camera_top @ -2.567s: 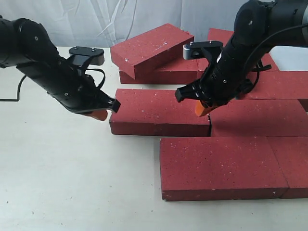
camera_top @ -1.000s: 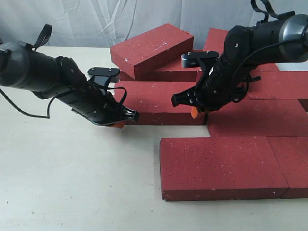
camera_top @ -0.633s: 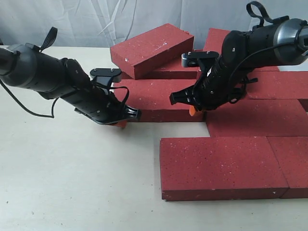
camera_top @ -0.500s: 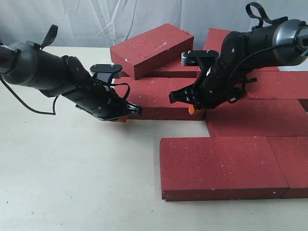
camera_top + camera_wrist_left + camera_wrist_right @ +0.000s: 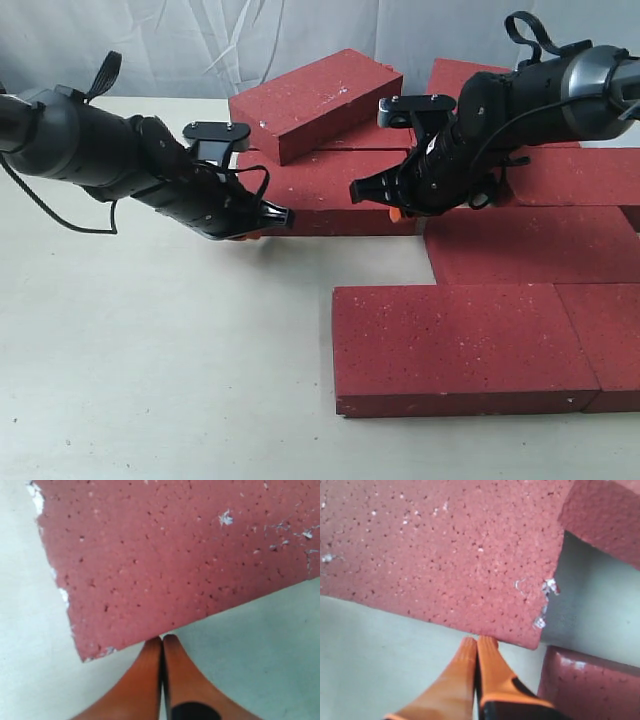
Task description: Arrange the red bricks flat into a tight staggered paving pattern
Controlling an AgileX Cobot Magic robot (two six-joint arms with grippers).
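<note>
Left wrist view: left hand (image 5: 162, 644) is clenched, orange fingers pinched together w/ nothing between. Its tips touch the long edge of the middle brick (image 5: 165, 555), just by a corner. Right wrist view, same story: right hand (image 5: 477, 644) is shut and empty, tips against that brick's edge close to the other corner. A laid brick (image 5: 590, 680) sits just beside, w/ a strip of table (image 5: 380, 645) showing between.

Exterior view: the middle brick lies flat on the table, both hands low at its front edge, one per end. A tilted brick (image 5: 315, 90) rests on the pile behind. The front brick (image 5: 460, 345) is already down, flush w/ its neighbour.

Handling, by the look: dense, rigid, heavy. The rough speckled face means plenty of friction, and it's prob. too wide for these fingers to span. So shove, don't pinch: closed tips low on the thick side face, near both ends, so it slides w/o twisting. The corners show white chips and are prob. crumbly, so press a bit off the corner. Uneven pressure could swing it out of line.
</note>
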